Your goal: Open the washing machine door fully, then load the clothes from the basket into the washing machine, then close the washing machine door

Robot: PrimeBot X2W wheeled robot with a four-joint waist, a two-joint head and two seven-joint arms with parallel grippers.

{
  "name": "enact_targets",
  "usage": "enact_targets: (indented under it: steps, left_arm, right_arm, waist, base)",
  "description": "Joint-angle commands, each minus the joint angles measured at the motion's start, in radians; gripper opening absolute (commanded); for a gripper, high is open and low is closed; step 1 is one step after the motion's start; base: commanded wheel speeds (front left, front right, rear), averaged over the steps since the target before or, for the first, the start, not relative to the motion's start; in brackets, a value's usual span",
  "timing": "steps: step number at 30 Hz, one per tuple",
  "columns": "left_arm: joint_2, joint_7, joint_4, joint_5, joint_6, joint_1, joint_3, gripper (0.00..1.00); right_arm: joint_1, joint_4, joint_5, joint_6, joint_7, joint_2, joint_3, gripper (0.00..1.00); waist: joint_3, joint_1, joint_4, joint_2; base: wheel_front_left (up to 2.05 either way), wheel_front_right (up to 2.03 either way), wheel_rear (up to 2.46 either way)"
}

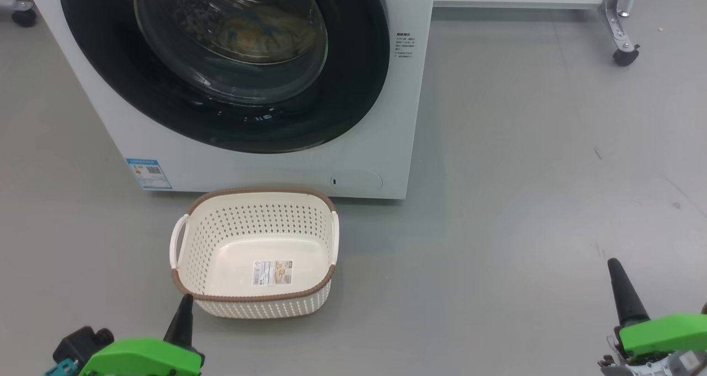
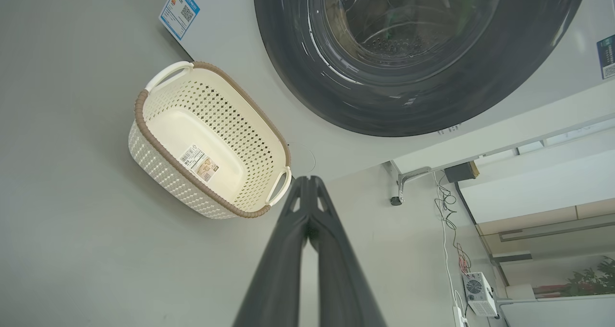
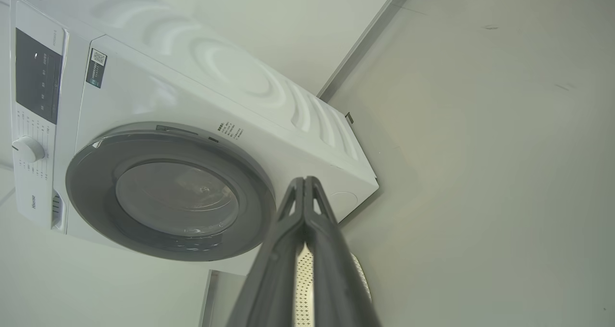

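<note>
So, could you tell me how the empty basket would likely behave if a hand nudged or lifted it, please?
The basket is probably light: thin perforated plastic, nothing inside. On the smooth grey floor it would likely slide rather than tip, being wide and low. Its walls look stiff enough to keep shape.

The washer carries a brand name below its dial that seems to read "Hisense"; its blue sticker, QR label, black print and the label in the basket are too small to read.
</note>
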Motion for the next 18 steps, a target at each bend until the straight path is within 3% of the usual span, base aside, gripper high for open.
enact_targets:
  steps: [1, 18]
  left_arm:
    - [0.004, 0.009, -0.038, -0.024, -0.01, -0.05, 0.035, 0.0]
    - [-0.015, 0.051, -0.047, -0.191, -0.037, -0.05, 0.105, 0.0]
  right_arm:
    - [-0.06, -0.023, 0.029, 0.002, 0.003, -0.017, 0.011, 0.0]
    - [-0.105, 0.021, 0.214, 0.002, 0.022, -0.02, 0.025, 0.0]
  waist:
    - [0.0, 0.0, -0.002, 0.0]
    - [0.004, 0.0, -0.022, 0.0]
  base:
    - [0.0, 0.0, 0.0]
    - [0.0, 0.0, 0.0]
